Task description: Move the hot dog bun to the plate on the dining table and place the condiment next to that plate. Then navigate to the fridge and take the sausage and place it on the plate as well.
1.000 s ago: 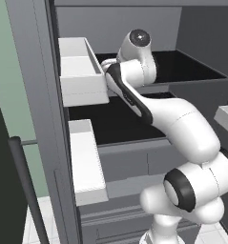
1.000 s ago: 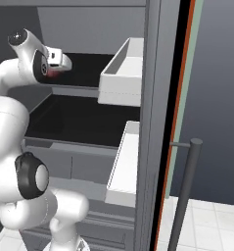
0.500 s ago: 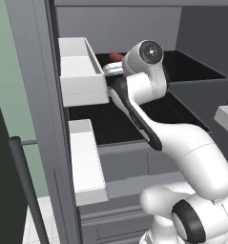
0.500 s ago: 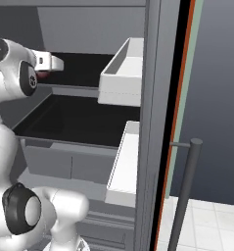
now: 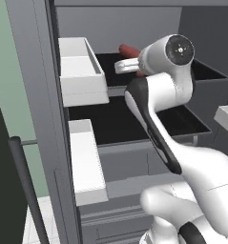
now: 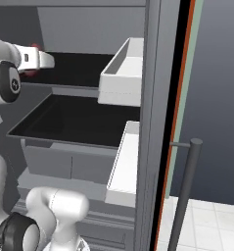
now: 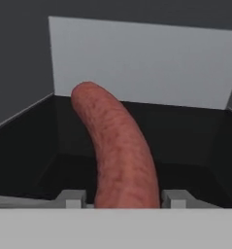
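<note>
We see the sausage (image 7: 118, 151), a curved reddish-brown link, held in the pincer above the black upper shelf (image 5: 110, 64) inside the fridge (image 5: 34, 95). In the hand view it runs away from the camera toward the pale grey back wall (image 7: 141, 63) of the fridge, its far end rounded and bending to the left, its near end sitting between the two fingertips (image 7: 71, 198). The pincer (image 7: 122, 200) is narrowed around that near end, a fingertip just beside each flank of the sausage; the pads press on it.

From the left base view we find the sausage's red end (image 5: 128, 49) just above the white hand (image 5: 127, 64), which reaches in over the upper shelf. In the right base view a small patch of red (image 6: 35, 48) shows behind the hand (image 6: 35, 60).

Below the upper shelf sits a second black shelf (image 6: 74, 120). Beside the shelves, on the open door, we see light grey door bins: an upper one (image 5: 79, 71) level with the sausage's shelf and a lower one (image 5: 87, 162) under it. A dark vertical handle (image 6: 184, 191) stands at the door's outer edge.
</note>
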You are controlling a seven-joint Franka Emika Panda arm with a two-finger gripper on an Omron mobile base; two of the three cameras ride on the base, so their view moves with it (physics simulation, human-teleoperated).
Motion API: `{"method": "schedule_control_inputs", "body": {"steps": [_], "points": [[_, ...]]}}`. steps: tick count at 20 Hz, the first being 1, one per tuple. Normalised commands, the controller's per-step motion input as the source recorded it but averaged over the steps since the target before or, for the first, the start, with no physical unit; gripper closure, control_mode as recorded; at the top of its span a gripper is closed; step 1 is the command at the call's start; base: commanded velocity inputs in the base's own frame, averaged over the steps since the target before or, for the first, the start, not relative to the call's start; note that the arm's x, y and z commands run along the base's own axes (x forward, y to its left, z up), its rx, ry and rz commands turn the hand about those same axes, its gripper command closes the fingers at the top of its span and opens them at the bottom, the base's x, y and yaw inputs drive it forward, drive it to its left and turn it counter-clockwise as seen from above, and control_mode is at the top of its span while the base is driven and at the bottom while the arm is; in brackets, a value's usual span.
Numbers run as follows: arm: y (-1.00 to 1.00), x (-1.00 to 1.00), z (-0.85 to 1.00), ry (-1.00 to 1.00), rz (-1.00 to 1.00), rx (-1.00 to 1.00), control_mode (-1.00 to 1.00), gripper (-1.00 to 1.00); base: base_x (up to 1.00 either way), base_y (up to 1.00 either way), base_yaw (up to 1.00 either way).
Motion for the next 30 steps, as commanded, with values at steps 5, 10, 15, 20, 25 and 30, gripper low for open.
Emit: {"method": "schedule_control_inputs", "body": {"steps": [5, 10, 15, 20, 25, 30], "points": [[-0.26, -0.90, 0.17, 0.00, 0.00, 0.00, -1.00, 1.00, 0.00, 0.00, 0.00], [-0.37, -0.99, -0.09, 0.00, -0.01, 0.00, -1.00, 1.00, 0.00, 0.00, 0.00], [-0.55, -0.93, -0.36, 0.00, -0.02, 0.00, -1.00, 1.00, 0.00, 0.00, 0.00], [-0.05, -0.19, -0.15, 0.00, -0.01, 0.00, -1.00, 1.00, 0.00, 0.00, 0.00], [0.00, -0.23, 0.00, -0.09, 0.00, 0.00, -1.00, 1.00, 0.00, 0.00, 0.00], [0.00, -0.10, 0.00, -0.04, -0.01, 0.00, 1.00, 1.00, -0.65, 0.00, -0.12]]}}
